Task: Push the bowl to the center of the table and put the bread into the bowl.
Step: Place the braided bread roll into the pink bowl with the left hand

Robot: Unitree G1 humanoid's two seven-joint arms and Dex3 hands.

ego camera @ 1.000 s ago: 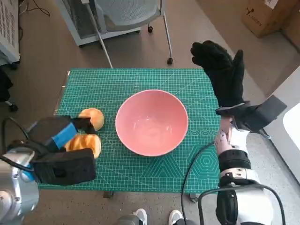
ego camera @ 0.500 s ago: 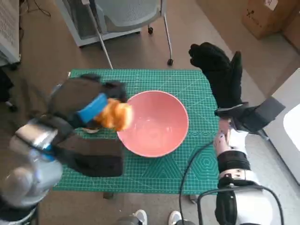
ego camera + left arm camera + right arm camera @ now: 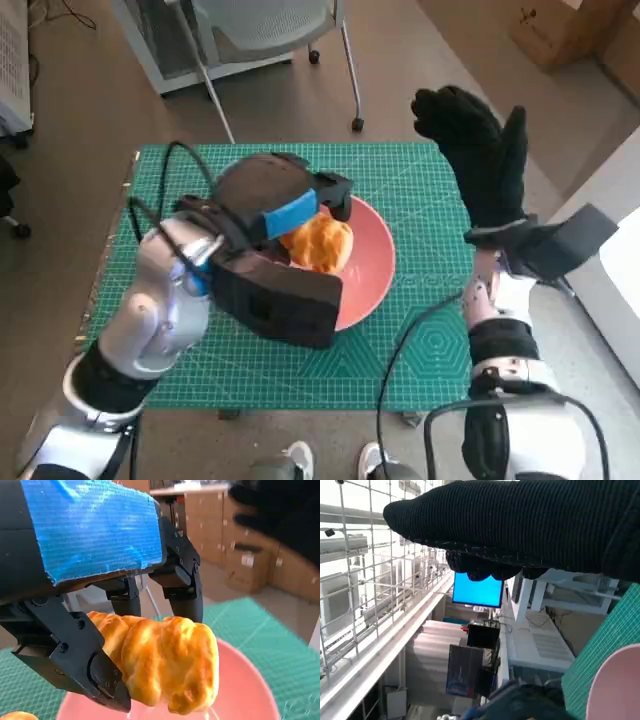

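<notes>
My left hand grips a golden bread roll and hangs over the pink bowl, which sits near the middle of the green mat. The left wrist view shows the roll pinched between black fingers just above the bowl's inside. A second roll peeks in at that picture's corner, on the mat; the head view hides it behind my left arm. My right hand, in its black glove, is raised above the table's far right corner, fingers spread, holding nothing.
A wheeled chair stands beyond the table's far edge. Cardboard boxes lie on the floor at the back right. A black cable crosses the mat by my right forearm. The bowl's rim shows in the right wrist view.
My left hand lifted one roll off the mat at the left and carried it rightward to above the bowl. The right hand has stayed raised. The camera shifted slightly.
</notes>
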